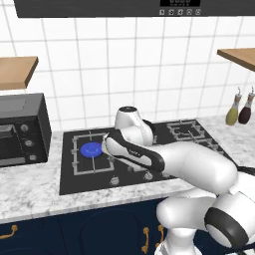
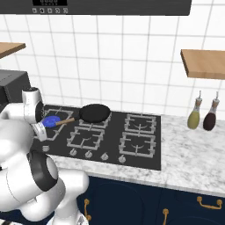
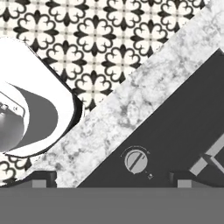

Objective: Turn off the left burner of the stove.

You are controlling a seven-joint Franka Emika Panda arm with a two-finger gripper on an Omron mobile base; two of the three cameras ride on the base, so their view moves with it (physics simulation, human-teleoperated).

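Note:
The stove is a black glass cooktop set into a marble counter. Its left burner shows a flat blue flame disc inside a grey wire grate, also visible as the left burner from the right. A row of silver knobs lines the stove's front edge. In the hand view my gripper is open, fingertips set wide apart with nothing between them. It looks down on one silver knob near the stove's front edge, just right of the gripper's midline. My own arm hides the hand in the left base view.
A black frying pan with a wooden handle sits on a rear grate beside the flame. A black microwave stands to the stove's left. Two bottles stand at the right by the wall. The marble counter edge drops to patterned floor.

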